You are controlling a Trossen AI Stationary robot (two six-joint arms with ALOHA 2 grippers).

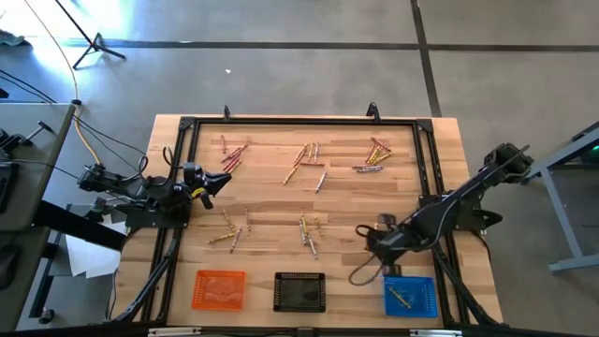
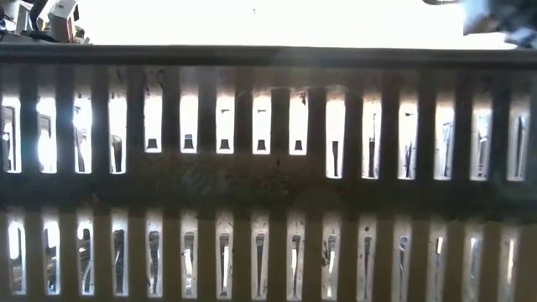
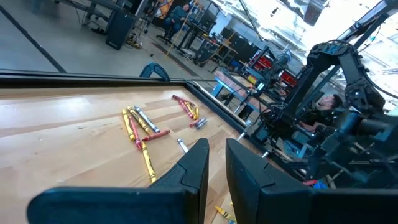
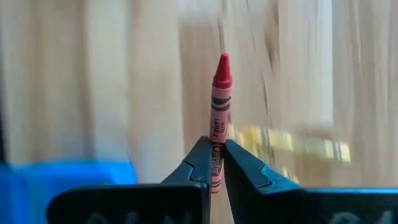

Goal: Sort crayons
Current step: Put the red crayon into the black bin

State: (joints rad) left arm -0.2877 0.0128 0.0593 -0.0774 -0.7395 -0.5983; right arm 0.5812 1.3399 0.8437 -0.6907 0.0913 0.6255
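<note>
Fingers of the right gripper clench a red crayon above the worktop; left gripper fingers slightly parted, holding nothing

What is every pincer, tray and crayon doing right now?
Right pincer: shut on a red wax crayon, above the table.
Left pincer: slightly apart, empty, at the table's left edge.
Blue square plastic tray: holds yellow crayons.
Orange square tray: contents unclear.
Black square tray: looks empty.
</note>
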